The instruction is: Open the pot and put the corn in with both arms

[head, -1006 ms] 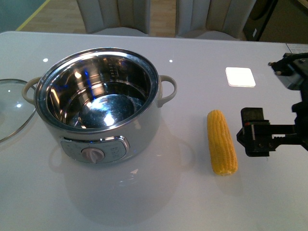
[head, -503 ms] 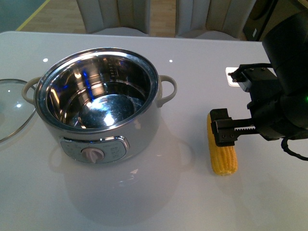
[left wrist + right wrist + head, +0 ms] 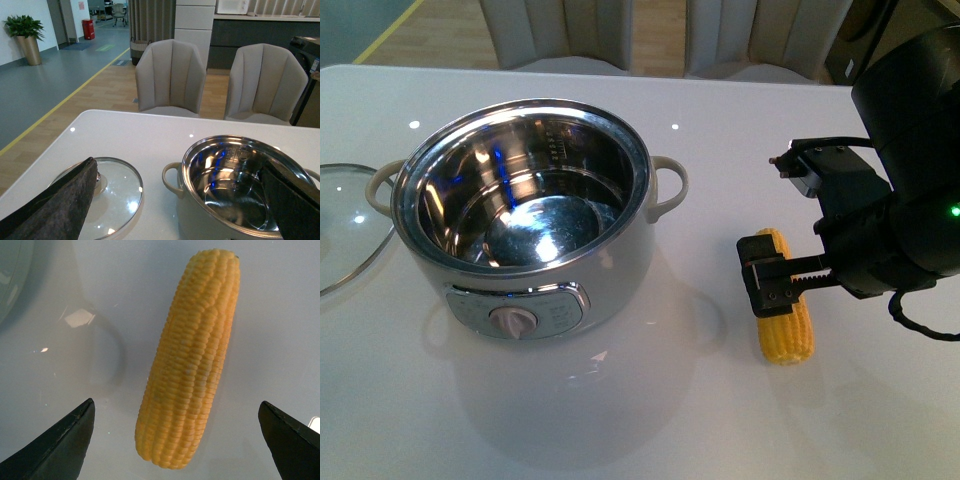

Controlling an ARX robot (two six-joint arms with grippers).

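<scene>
The pot (image 3: 620, 262) stands uncovered left of centre on the white table, its steel bowl empty; the left wrist view also shows the pot (image 3: 200, 146). The corn (image 3: 786, 336) lies on the table to the pot's right. My right gripper (image 3: 775, 281) hovers open just above the cob's middle. In the right wrist view the corn (image 3: 192, 360) lies lengthwise between the spread fingers of the right gripper (image 3: 176, 401), untouched. My left gripper (image 3: 177, 165) is open and empty, back from the pot and the lid; the front view does not show it.
The glass lid (image 3: 345, 230) lies flat on the table left of the pot, and in the left wrist view the lid (image 3: 112, 187) sits beside one finger. Two grey chairs (image 3: 172, 75) stand behind the table's far edge.
My right arm has swung left from the table's right edge, bringing its open gripper over the corn. The pot, lid and corn have not moved.
</scene>
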